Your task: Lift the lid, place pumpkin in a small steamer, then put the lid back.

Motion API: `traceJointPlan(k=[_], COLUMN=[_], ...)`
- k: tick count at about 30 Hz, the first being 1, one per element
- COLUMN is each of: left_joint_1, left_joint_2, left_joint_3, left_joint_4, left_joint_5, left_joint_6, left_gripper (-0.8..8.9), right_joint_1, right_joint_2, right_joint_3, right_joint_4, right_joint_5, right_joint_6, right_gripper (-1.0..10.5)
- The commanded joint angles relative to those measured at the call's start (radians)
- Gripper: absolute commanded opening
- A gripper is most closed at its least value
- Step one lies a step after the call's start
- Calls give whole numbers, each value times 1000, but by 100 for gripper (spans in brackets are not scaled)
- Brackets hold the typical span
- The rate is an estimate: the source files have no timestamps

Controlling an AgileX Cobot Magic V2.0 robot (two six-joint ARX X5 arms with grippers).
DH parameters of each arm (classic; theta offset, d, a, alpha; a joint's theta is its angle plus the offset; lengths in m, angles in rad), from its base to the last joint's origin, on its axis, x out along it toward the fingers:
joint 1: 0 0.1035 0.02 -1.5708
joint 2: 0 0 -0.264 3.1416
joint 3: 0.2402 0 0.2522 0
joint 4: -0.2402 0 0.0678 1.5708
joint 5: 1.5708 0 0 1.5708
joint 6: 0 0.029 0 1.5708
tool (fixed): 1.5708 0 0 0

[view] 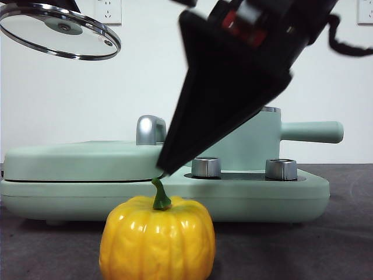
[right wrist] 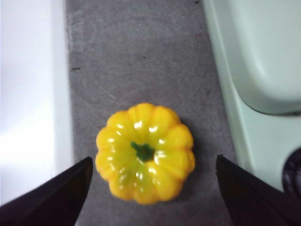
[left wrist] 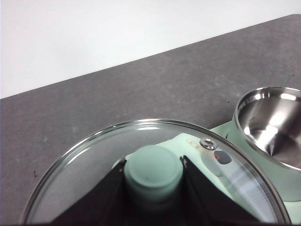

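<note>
A dark grey table [view: 326, 245] runs back to a white wall. Nearest in the front view sits the pumpkin [view: 157, 240], the right gripper [right wrist: 153, 188] above it; only the right wrist view shows its jaws wide open, the pumpkin between them, untouched. Behind stands the steamer [view: 265, 140]. High up, the left gripper [left wrist: 153, 176] is clamped on the knob of the lid [view: 60, 32]; its wrist view shows the pot's steel inside.
</note>
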Motion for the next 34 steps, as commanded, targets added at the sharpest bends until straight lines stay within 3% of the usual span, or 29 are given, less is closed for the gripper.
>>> traceJointPlan(k=[1,20,24,32,34], left_joint_1=[-2,0,8,31,31], left_joint_2=[-5,-5,-5,-5,-5], left_joint_3=[17,17,17,17,17], left_joint_4=[30,31,31,31,31], left_joint_5=[-1,-1,-1,-1,-1], left_joint_6=[-1,4,4,4,4], left_gripper=[16,16,16,16,16], right_joint_1=[14,28,37,18,6], right_joint_2=[38,192,187,66,30], right_joint_3=[18,18,19,93,129], right_joint_4=[30,44,31,-222,-306], right_joint_5=[2,-15,-17,34,54], right_joint_6=[-3,32,85,220,283], right_gripper=[444,456,355,355,355])
